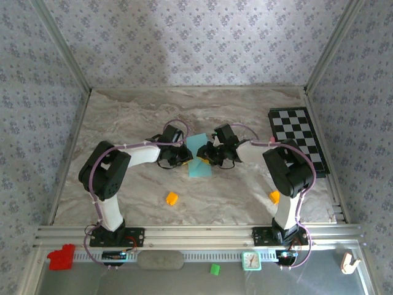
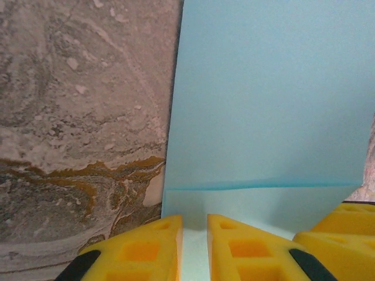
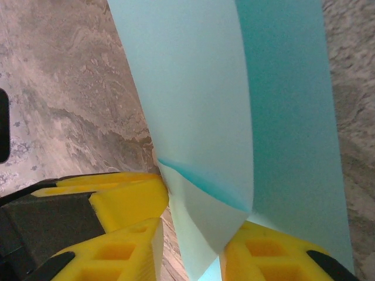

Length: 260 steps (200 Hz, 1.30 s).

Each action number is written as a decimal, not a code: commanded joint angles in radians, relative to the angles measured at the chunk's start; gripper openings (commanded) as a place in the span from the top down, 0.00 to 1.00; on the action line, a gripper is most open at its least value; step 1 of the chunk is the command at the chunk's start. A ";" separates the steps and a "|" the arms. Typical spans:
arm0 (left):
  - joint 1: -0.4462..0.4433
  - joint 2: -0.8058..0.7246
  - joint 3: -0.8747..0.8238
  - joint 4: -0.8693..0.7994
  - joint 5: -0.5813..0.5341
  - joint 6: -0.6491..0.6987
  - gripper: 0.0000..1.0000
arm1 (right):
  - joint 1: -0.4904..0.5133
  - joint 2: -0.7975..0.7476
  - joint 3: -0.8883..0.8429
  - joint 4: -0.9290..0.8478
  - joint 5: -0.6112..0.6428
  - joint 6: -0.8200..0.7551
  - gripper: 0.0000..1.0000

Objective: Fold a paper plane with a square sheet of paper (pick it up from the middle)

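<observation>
The marble table carries a checkered board at its far right. The paper is mid-table between my two arms, partly raised and creased. My left gripper is part open at its near edge. My right gripper straddles a raised fold, but I cannot tell whether it grips. An orange cube sits nearer my bases, another cube beside my right arm.
</observation>
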 commanded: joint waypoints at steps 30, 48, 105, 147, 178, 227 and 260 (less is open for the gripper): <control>0.012 -0.001 -0.018 -0.003 -0.018 -0.026 0.79 | 0.023 0.031 0.000 0.018 0.011 -0.059 0.79; 0.024 -0.021 -0.022 0.003 -0.018 -0.033 0.77 | 0.021 0.022 0.002 0.017 0.024 -0.071 0.85; 0.111 -0.183 -0.052 0.046 0.026 -0.031 0.55 | -0.012 -0.148 0.007 0.028 0.052 -0.166 0.97; 0.177 -0.320 -0.046 0.171 0.158 -0.031 0.31 | -0.101 -0.261 0.022 0.092 -0.074 -0.164 0.97; 0.181 -0.345 0.001 0.227 0.276 -0.042 0.15 | -0.162 -0.293 0.034 0.190 -0.189 -0.098 0.97; 0.125 -0.295 0.049 0.330 0.395 -0.113 0.07 | -0.183 -0.286 0.071 0.336 -0.305 0.014 0.97; 0.115 -0.276 0.057 0.398 0.418 -0.167 0.07 | -0.184 -0.276 0.068 0.407 -0.341 0.073 0.96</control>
